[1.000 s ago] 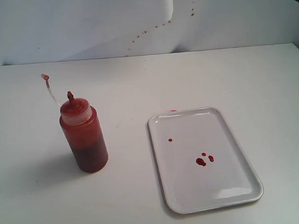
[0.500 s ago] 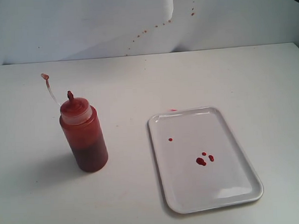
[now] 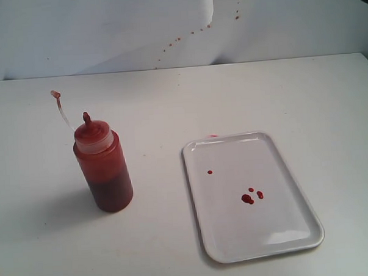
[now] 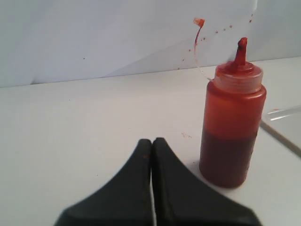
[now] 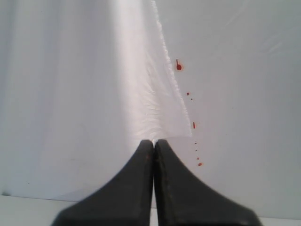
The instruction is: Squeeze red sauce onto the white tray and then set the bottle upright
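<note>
1. Jaws on both arms were clenched on nothing. The left jaws sat low over the tabletop [image 3: 280, 97] with the bottle [image 4: 231, 127] close ahead of them and not touching; the right jaws faced a white backdrop [image 5: 70, 94] flecked with red spatter [image 5: 178, 67].
2. In the exterior view neither arm showed. The bottle stood upright on the tabletop, well apart from the white tray [image 3: 237, 230] and to its left, with its nozzle [image 3: 86, 117] uncapped and the tethered tip cap [image 3: 55, 94] hanging off to one side.
3. Red sauce [image 3: 247, 199] lay on the white tray as a small cluster of blobs, with one lone drop nearer the far rim.
4. Judged from this, both halves of the task looked done: sauce was on the tray and the bottle was standing.
5. The next move seemed to call only for keeping clear of the bottle, which looked easy to knock over. A further squeeze would first need the left jaws opened around its body.
</note>
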Tool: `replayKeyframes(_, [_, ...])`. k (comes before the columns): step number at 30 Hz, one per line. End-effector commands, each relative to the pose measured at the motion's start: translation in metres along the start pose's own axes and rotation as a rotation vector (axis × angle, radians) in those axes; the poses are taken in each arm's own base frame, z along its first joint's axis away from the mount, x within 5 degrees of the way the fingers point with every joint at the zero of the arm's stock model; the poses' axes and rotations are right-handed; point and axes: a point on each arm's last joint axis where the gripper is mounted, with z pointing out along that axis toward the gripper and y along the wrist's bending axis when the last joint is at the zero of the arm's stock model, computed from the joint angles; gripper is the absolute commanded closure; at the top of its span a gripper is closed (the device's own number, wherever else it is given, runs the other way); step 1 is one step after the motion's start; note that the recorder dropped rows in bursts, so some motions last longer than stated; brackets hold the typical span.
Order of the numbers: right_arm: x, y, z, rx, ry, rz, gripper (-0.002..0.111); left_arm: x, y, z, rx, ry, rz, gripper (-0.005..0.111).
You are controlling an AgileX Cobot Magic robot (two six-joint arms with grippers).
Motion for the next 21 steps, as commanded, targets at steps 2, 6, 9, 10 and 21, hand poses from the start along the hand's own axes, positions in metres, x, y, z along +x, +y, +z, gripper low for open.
replayKeyframes(2, [0.000,-0.002,-0.001,0.009,-0.002,-0.003,0.108,0.002,0.001,0.000,-0.008,0.006,0.008,0.107])
replayKeyframes(6, [0.000,-0.002,-0.001,0.009,-0.002,-0.003,0.108,0.002,0.003,0.000,-0.063,0.005,-0.034,0.107])
replayKeyframes(9, [0.000,-0.002,-0.001,0.009,-0.002,-0.003,0.108,0.002,0.006,0.000,-0.108,0.006,-0.051,0.107])
replayKeyframes(10, [0.000,-0.002,-0.001,0.009,-0.002,-0.003,0.108,0.002,0.007,0.000,-0.127,0.004,-0.069,0.107])
replayKeyframes(21, [0.000,-0.002,-0.001,0.009,-0.002,-0.003,0.108,0.003,0.012,-0.001,-0.227,0.006,-0.098,0.107])
